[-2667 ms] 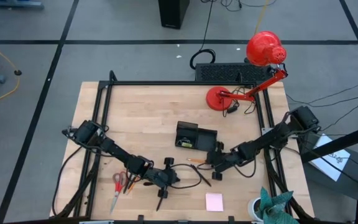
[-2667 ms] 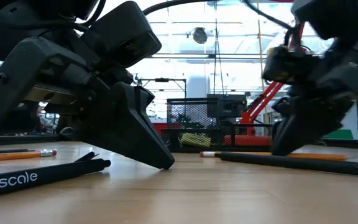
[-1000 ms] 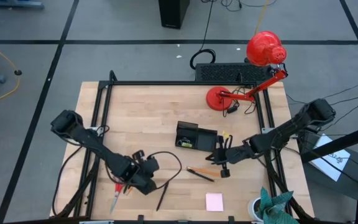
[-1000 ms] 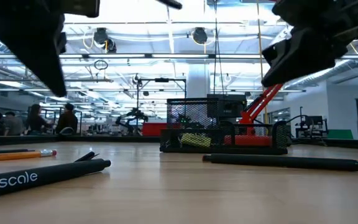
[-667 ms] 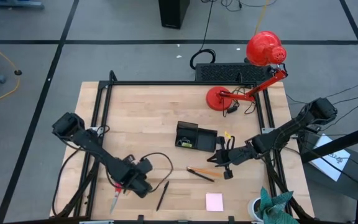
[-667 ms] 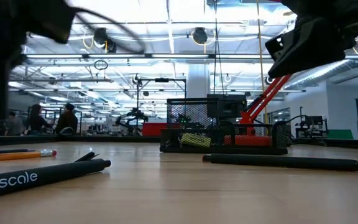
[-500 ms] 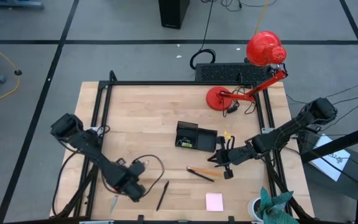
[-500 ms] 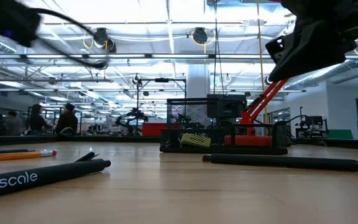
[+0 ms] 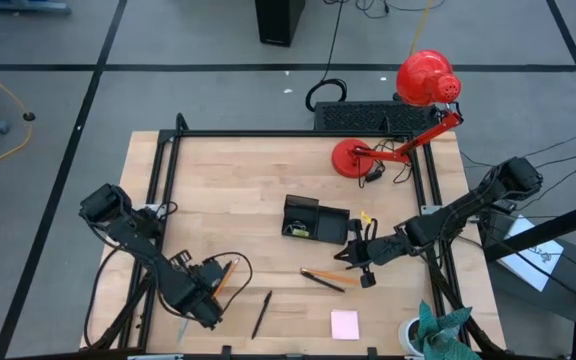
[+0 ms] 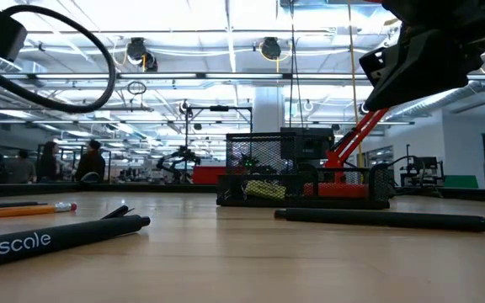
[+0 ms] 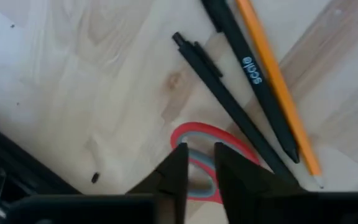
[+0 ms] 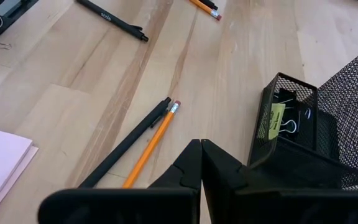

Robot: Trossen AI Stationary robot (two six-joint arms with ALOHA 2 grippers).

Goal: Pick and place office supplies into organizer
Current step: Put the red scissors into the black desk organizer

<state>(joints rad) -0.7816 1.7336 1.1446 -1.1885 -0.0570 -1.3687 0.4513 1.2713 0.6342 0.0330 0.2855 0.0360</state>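
**A:** Since a second ago the left gripper has slid toward the table's near-left corner; its fingers now stand a narrow gap apart over the scissors, holding nothing.

**B:** And the right one?

**A:** Right gripper hangs just beside the organizer, jaws pressed together, empty. A black pen and orange pencil lie side by side below it.

**B:** Other supplies?

**A:** Sticky-note pad near the front edge, another pen left of it

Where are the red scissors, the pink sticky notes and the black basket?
scissors (image 11: 225, 134), left wrist view, red handle loop
sticky-note pad (image 9: 345, 324), high view, middle
organizer (image 12: 347, 118), right wrist view, mesh wall
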